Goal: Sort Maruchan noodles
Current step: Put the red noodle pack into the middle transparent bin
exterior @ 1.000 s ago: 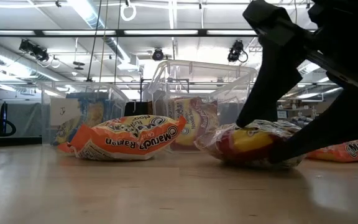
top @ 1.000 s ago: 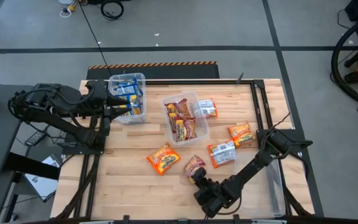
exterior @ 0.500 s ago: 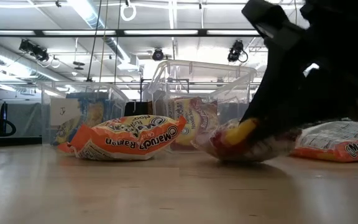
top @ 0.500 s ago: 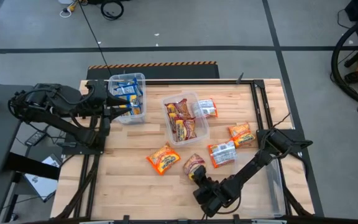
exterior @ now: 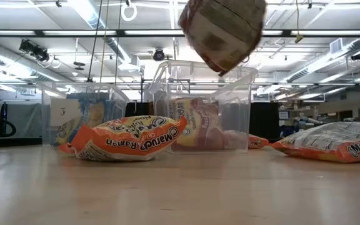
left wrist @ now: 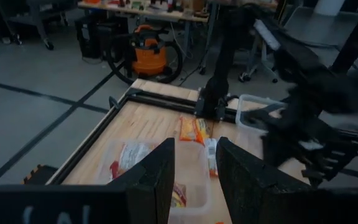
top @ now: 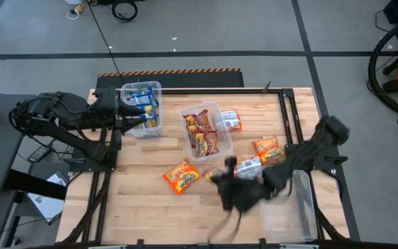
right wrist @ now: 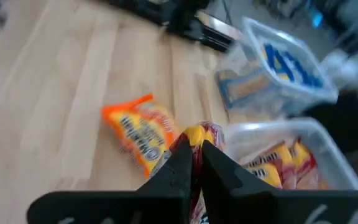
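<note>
I find my right tool (right wrist: pixel 194 163) clamped on a red-and-yellow noodle packet (exterior: pixel 222 28), held clear above the surface (top: pixel 150 207) near the middle bin (top: pixel 216 149) of red packets. My left tool (left wrist: pixel 192 174) waits beside the blue-packet bin (top: pixel 142 109), fingers parted and empty. An orange packet (top: pixel 181 176) lies on the surface.

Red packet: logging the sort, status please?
Right pincer shut on red packet, lifted clear of table. Left pincer open, waiting by blue bin. Red bin ahead, nothing in the way.
</note>
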Available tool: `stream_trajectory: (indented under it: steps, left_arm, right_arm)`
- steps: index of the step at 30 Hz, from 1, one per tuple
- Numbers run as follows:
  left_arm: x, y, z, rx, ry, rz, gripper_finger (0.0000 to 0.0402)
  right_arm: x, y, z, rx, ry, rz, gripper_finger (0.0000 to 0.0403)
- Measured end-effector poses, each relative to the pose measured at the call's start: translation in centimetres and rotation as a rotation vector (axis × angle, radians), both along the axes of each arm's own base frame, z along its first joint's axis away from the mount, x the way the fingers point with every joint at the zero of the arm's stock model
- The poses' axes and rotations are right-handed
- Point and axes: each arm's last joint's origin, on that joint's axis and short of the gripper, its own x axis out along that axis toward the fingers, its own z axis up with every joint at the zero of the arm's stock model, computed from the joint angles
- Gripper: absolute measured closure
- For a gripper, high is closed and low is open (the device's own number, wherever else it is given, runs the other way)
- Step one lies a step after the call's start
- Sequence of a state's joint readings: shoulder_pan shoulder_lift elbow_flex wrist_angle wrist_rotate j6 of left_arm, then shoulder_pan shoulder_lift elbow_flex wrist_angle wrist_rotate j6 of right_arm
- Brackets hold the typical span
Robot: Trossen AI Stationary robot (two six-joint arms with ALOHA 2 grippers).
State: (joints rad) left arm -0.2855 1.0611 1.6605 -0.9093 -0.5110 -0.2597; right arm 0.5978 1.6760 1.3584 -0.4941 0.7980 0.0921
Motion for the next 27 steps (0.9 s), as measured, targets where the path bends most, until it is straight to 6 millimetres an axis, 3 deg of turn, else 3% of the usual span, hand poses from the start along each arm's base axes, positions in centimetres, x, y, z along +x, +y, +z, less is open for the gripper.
stream_trajectory:
  steps: [5,9,14,18,22,27]
  left_arm:
    - [0.2,0.0,0.6,-0.009,-0.062,-0.003,0.0278]
    - [0.2,-0.1,0.7,-0.013,-0.075,-0.002,0.0278]
    - [0.2,-0.1,0.7,-0.071,-0.090,0.011,0.0278]
    - [0.2,-0.1,0.7,-0.114,-0.101,0.022,0.0278]
    - [0.2,-0.1,0.8,-0.115,-0.103,0.022,0.0278]
    - [0.2,0.0,0.9,-0.114,-0.121,0.046,0.0278]
  right_arm:
    - [-0.4,-7.5,3.4,0.249,-0.087,0.008,0.0383]
    - [-0.7,-13.1,4.0,0.332,-0.234,0.088,0.0383]
    - [-1.2,-19.1,0.9,0.431,-0.347,0.150,0.0382]
    - [-1.5,-22.6,-1.7,0.553,-0.360,0.239,0.0382]
    - [-0.8,-24.7,-3.9,0.644,-0.294,0.312,0.0382]
    - [0.5,-25.9,-6.9,0.855,-0.183,0.329,0.0381]
